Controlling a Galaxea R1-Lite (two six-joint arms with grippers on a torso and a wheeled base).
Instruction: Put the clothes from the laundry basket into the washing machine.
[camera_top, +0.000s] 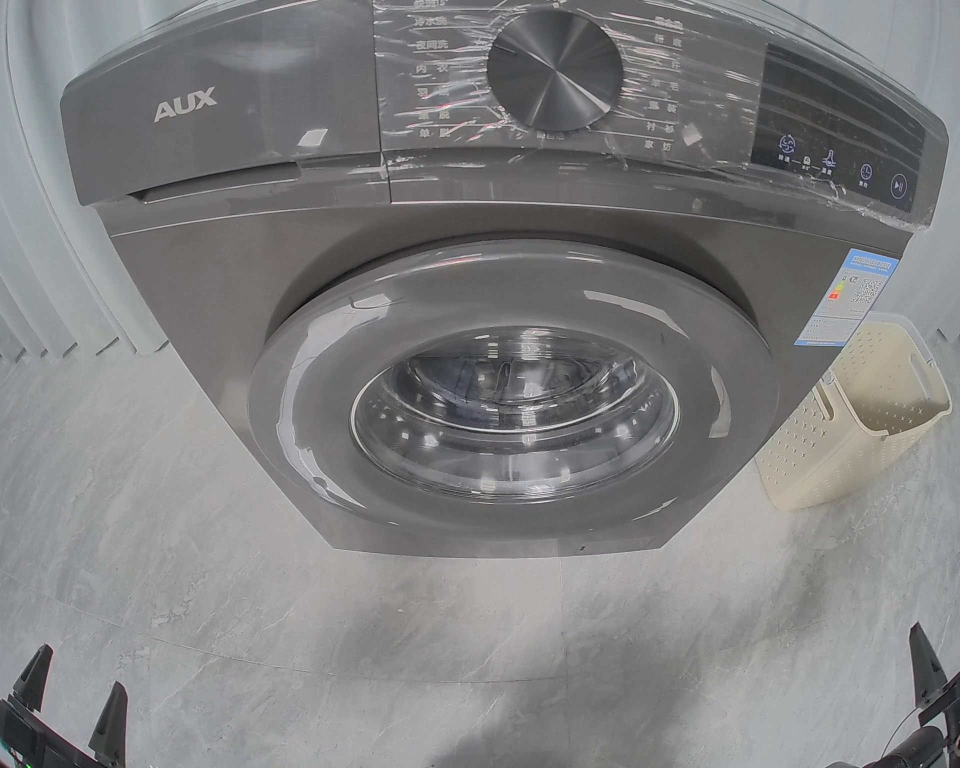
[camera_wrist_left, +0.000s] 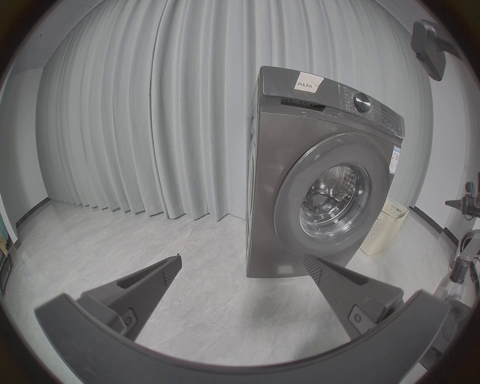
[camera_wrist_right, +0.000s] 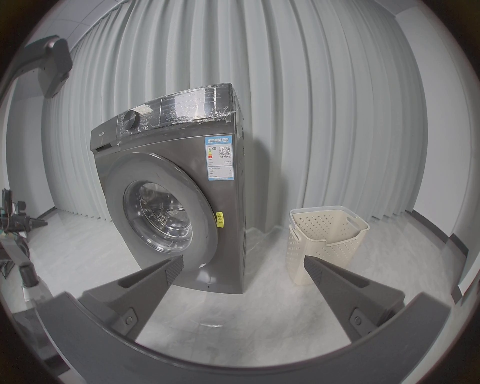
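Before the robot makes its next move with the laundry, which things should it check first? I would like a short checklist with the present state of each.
1. The door of the washer is open: not ok, it is shut.
2. The left hand is open and empty: ok.
3. The right hand is open and empty: ok.
4. The basket stands upright on the floor beside the washer, on the robot's right: ok.
5. There are clothes in the basket: cannot tell; none show above its rim, and its bottom is hidden.
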